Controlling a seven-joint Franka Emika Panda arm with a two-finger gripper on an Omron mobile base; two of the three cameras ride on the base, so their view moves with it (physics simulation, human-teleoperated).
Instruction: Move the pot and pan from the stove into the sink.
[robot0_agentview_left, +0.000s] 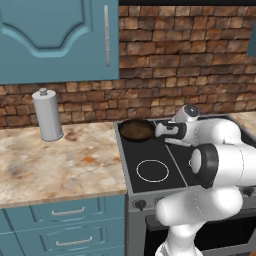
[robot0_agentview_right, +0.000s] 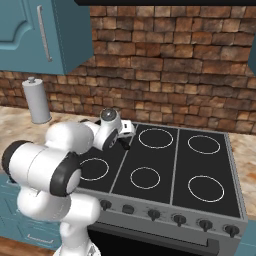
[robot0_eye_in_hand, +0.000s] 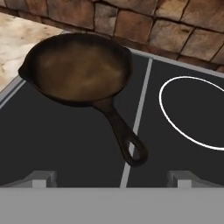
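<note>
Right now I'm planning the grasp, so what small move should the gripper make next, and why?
Probably ease forward and down onto the pan's handle. The gripper is open and empty, its fingertips short of the handle's looped end. The pan sits at the stove's back left corner with the handle pointing toward the hand.

The pan (robot0_agentview_left: 136, 130) sits on the far left corner of the stove (robot0_agentview_left: 152, 170), its handle reaching right and toward the near side. The desk (robot0_agentview_left: 60, 160) lies left of the stove and carries a canister (robot0_agentview_left: 48, 115) at its far edge, under a wall cabinet (robot0_agentview_left: 57, 37).
</note>
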